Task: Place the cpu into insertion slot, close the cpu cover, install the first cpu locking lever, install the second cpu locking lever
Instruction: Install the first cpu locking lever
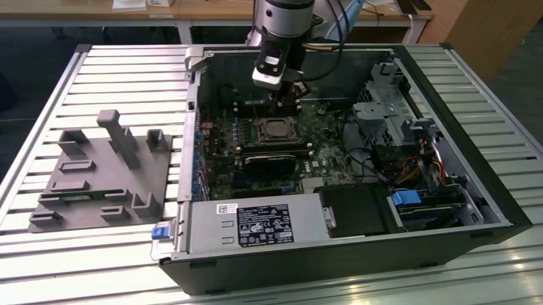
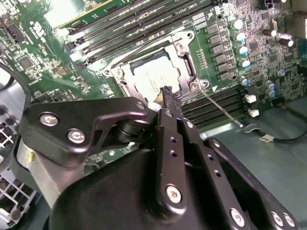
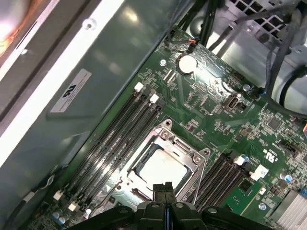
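The cpu (image 2: 152, 76) lies flat in the insertion slot (image 2: 117, 74) on the green motherboard, its silver face up. The cpu cover (image 2: 184, 52) is down around it as a thin silver frame. In the first wrist view the cpu (image 3: 160, 168) and the cpu cover (image 3: 189, 153) show the same way. A thin metal locking lever (image 2: 220, 108) sticks out from one socket corner, slanting away over the memory slots. My gripper (image 2: 169, 96) hovers just above the socket's edge, fingers shut together with nothing between them. In the exterior view the gripper (image 1: 288, 94) hangs above the cpu (image 1: 276, 129).
Black memory slots (image 3: 115, 139) flank the socket on both sides. A black block (image 1: 271, 160) sits just in front of it. The drive cage (image 1: 390, 108) and cables (image 1: 424, 165) fill the case's right part. The power supply (image 1: 254, 222) closes the front. A grey fixture (image 1: 102, 171) lies outside, at the exterior view's left.
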Available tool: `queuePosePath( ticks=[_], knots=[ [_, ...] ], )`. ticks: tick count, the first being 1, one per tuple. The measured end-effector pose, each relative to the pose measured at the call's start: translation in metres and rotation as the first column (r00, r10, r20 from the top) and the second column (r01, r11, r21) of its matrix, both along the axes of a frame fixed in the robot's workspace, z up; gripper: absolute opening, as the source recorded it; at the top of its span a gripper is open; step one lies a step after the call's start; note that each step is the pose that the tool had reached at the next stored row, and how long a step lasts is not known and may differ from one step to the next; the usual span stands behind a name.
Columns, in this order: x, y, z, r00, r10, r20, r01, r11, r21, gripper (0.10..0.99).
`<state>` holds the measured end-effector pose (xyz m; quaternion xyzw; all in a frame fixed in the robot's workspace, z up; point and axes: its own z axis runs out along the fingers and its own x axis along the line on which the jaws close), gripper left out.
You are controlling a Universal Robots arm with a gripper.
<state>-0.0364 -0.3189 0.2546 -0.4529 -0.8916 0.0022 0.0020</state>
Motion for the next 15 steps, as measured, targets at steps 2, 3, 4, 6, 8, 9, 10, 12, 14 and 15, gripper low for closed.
queuePosePath(
  ticks=[2, 3, 4, 6, 8, 9, 10, 12, 14, 15],
  knots=[
    [0.0, 0.0, 0.0, 0.9999, 0.012, 0.0, -0.012, 0.9999, 0.0, 0.106],
    [0.0, 0.0, 0.0, 0.9998, 0.018, 0.0, -0.018, 0.9998, 0.0, 0.106],
    [0.0, 0.0, 0.0, 0.9997, 0.023, 0.0, -0.023, 0.9997, 0.0, 0.106],
    [0.0, 0.0, 0.0, 0.9995, 0.031, 0.0, -0.031, 0.9995, 0.0, 0.106],
    [0.0, 0.0, 0.0, 0.9992, 0.04, 0.0001, -0.04, 0.9992, 0.0, 0.106],
    [0.0, 0.0, 0.0, 0.999, 0.044, 0.0005, -0.044, 0.999, 0.0, 0.106],
    [0.0, 0.0, 0.0, 0.9988, 0.049, 0.0009, -0.049, 0.9988, 0.0, 0.106],
    [0.0, 0.0, 0.0, 0.9983, 0.059, 0.0018, -0.059, 0.9983, 0.0, 0.106],
    [0.0, 0.0, 0.0, 0.9975, 0.07, 0.0027, -0.07, 0.9975, 0.0, 0.106],
    [0.0, 0.0, 0.0, 0.9971, 0.076, 0.003, -0.076, 0.9971, 0.0, 0.106]
  ],
)
